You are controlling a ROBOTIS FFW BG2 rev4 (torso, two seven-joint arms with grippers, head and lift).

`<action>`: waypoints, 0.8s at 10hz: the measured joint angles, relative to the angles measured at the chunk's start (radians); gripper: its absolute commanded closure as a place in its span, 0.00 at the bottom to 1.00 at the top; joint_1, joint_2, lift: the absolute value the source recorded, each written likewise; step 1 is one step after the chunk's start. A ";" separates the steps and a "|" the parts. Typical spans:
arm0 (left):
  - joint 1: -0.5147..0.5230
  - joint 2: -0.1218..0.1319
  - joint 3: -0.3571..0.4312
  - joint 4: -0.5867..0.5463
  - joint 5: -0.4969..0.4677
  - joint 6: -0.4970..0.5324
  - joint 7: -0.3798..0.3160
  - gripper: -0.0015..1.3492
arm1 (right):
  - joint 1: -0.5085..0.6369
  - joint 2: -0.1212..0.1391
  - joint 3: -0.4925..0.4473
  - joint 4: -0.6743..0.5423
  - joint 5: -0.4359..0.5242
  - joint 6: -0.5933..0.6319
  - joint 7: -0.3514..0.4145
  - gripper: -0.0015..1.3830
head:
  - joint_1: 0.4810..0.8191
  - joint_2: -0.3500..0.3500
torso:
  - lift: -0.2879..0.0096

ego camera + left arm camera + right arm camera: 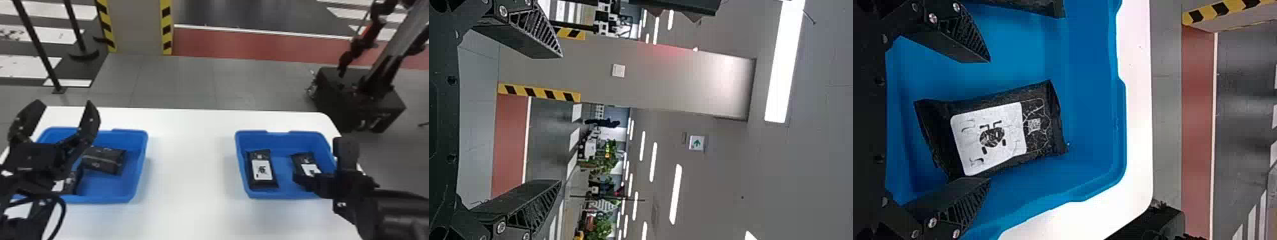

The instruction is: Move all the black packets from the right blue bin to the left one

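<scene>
My left gripper stands open over the left blue bin; in the left wrist view the same gripper has nothing between its fingers. Two black packets, one near the middle and another partly behind the arm, lie in that bin. My right gripper is at the right side of the right blue bin. That bin holds a packet at its left and one at its right. In the right wrist view the gripper is open, with a packet between and beyond its fingers.
Both bins rest on a white table, separated by a wide stretch of tabletop. Past the table's far right corner stands a black machine base on the floor. A pillar with yellow-black edges rises beyond the table.
</scene>
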 measured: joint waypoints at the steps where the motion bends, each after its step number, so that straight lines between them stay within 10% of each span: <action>1: 0.002 0.000 0.000 0.000 0.001 -0.001 0.000 0.10 | 0.000 0.001 0.000 0.006 -0.002 -0.003 -0.001 0.13 | 0.63 0.33 | 0.60; 8: 0.011 0.000 -0.001 0.000 0.014 -0.004 -0.002 0.10 | -0.022 0.004 -0.003 0.068 -0.010 -0.003 -0.092 0.14 | 0.63 0.30 | 0.60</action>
